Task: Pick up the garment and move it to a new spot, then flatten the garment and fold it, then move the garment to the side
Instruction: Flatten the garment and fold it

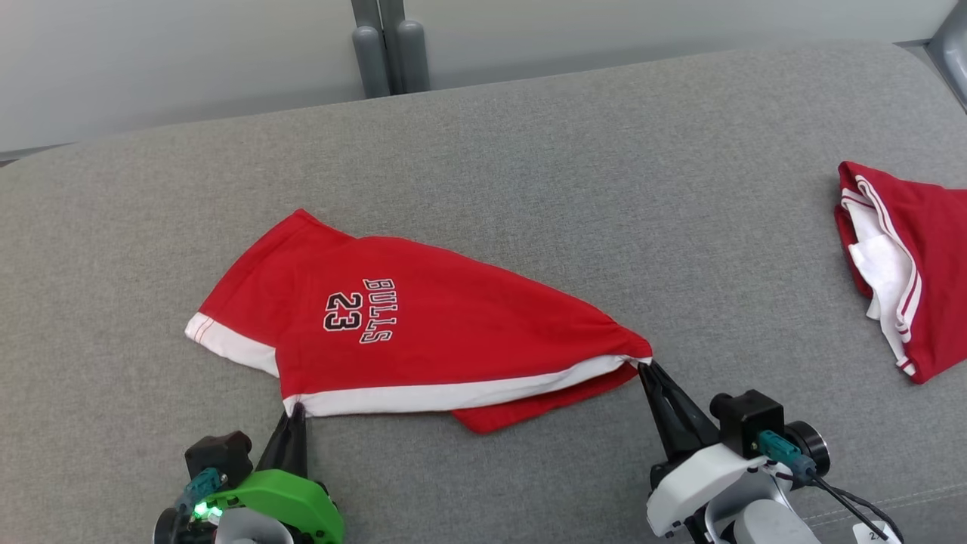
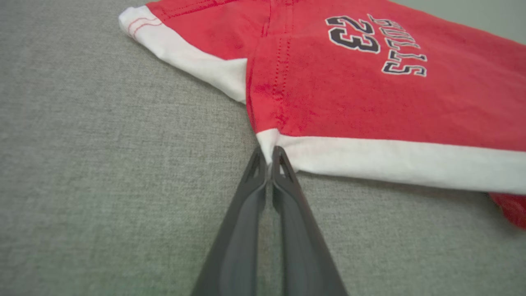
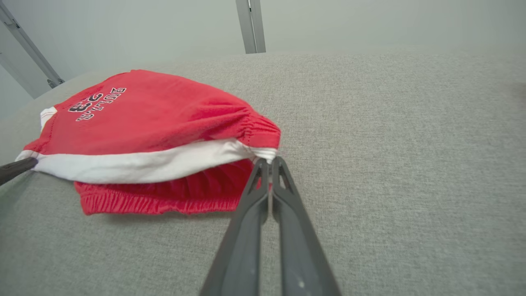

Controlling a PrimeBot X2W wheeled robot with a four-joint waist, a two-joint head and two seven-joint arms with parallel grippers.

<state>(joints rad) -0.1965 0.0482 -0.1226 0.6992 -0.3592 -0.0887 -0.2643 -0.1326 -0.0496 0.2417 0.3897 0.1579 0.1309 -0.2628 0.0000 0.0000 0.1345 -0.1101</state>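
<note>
Item: garment (image 1: 423,325), red shorts with a white band (image 2: 390,160) along one edge and "BULLS 23" lettering (image 1: 363,310), lying partly spread near the front middle of a grey upholstered surface (image 1: 529,151), with an under-layer poking out below the band. Left gripper (image 1: 296,412): fingers closed together, pinching the near-left corner of the white band. Right gripper (image 1: 646,368): fingers likewise closed, nipping the gathered right-hand corner where band and red cloth meet. Step, as judged: the flatten-and-fold stage, both corners of one edge secured. Next move, as judged: the two arms need to travel together, keeping the edge taut between them so the cloth neither sags nor slips from the thin pinches. Views: the left wrist view gives the pinch on the corner seam and stitching close up; the right wrist view shows a ruched red waistband (image 3: 164,201) beneath the top layer, hardly evident from above; the head view alone takes in a second red-and-white garment (image 1: 914,257), well apart at the far right, while grey posts (image 1: 389,45) behind show in both the head and right wrist views.
</note>
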